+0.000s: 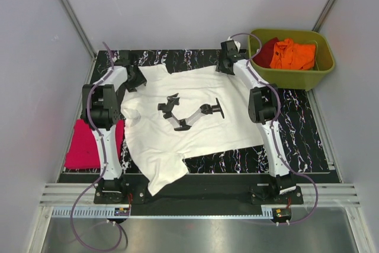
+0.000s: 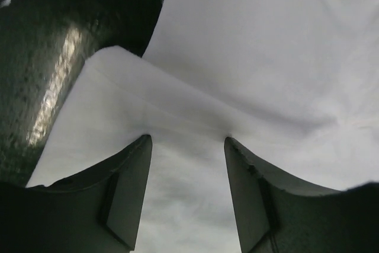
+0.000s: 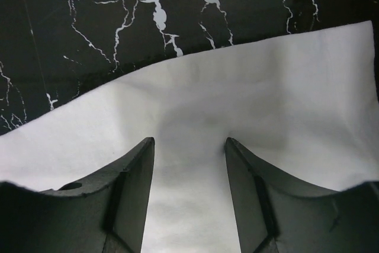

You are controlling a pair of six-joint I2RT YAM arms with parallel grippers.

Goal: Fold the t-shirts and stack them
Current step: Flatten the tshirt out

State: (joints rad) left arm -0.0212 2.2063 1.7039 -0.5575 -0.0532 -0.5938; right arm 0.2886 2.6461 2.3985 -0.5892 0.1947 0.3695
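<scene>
Apparently the left claw and right claw stand open over the upper edge of the white t-shirt on the counter, likely to pinch it for folding.

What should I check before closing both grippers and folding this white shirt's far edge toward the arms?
1. Left gripper straddles the white t-shirt's far edge: ok, cloth lies between its fingers.
2. Right gripper straddles the same edge: ok.
3. Jaws closed on cloth: not ok, both stand apart.
4. Shirt flat: not ok, a doubled-over flap lies by the left gripper, and the near end overhangs the table.
5. Pink t-shirt clear of the white one: cannot tell, the left arm hides the gap.
6. Green tub out of the way: ok.
</scene>
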